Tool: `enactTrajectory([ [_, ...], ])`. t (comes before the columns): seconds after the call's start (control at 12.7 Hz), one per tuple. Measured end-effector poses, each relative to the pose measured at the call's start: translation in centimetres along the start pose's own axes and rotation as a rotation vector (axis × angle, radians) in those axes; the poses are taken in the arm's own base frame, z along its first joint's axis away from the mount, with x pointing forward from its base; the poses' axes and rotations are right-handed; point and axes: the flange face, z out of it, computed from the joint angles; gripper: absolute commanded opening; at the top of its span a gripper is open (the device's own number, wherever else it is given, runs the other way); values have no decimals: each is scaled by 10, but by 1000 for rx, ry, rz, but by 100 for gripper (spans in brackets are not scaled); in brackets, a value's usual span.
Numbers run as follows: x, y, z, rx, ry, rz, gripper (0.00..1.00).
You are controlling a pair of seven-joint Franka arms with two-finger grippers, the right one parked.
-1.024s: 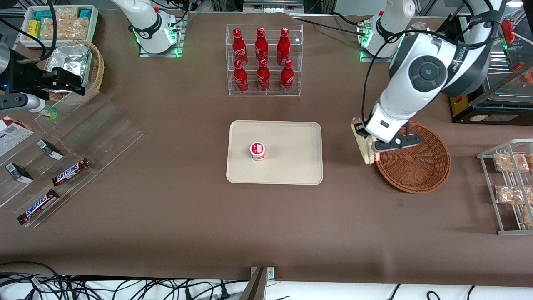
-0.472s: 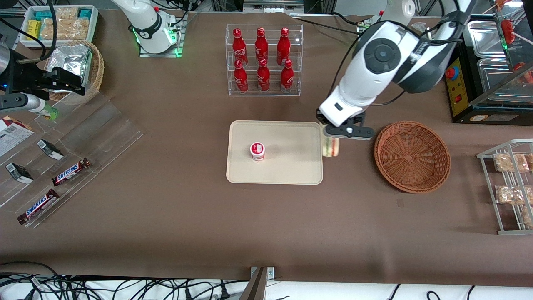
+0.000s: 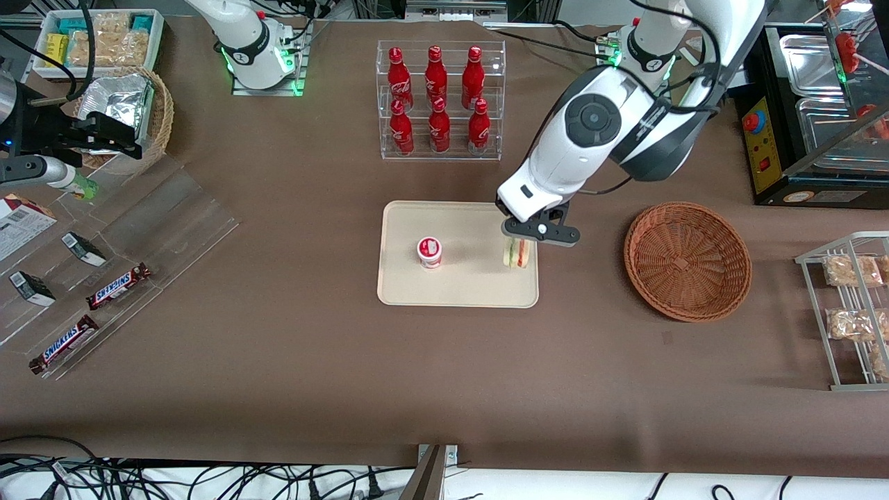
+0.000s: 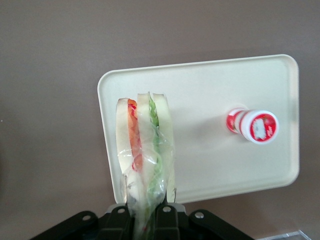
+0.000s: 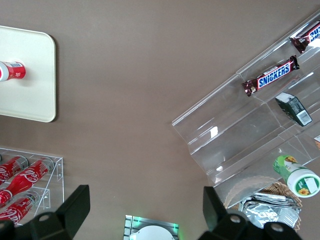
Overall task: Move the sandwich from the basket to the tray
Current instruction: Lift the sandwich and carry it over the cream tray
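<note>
Currently: gripper (image 3: 519,241) pinching sandwich (image 3: 518,254) by one end, wedge hanging over tray (image 3: 479,288) edge nearest basket (image 3: 687,260). Cup (image 3: 430,252) stands mid-tray, well apart. Rec.: lower until bread rests on tray, clear of rim, then release.

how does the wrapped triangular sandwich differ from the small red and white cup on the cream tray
The clear-wrapped triangular sandwich is a tall wedge of pale bread with red and green layers; the small red and white cup is a short round cylinder. The sandwich hangs clamped in the left gripper over the cream-beige rectangular tray's edge nearest the reddish-brown woven basket; the cup stands free on the tray, nearer its middle. Both are over the tray.
</note>
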Motion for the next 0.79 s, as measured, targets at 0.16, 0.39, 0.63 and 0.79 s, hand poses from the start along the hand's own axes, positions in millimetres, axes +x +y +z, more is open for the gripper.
enactTrajectory([
  [0.16, 0, 9, 38, 40, 4, -29, 0],
  [0.39, -3, 21, 84, 78, 10, -41, 0],
  [0.63, -4, 19, 108, 90, -8, -27, 0],
  [0.79, -5, 19, 119, 111, -5, -14, 0],
])
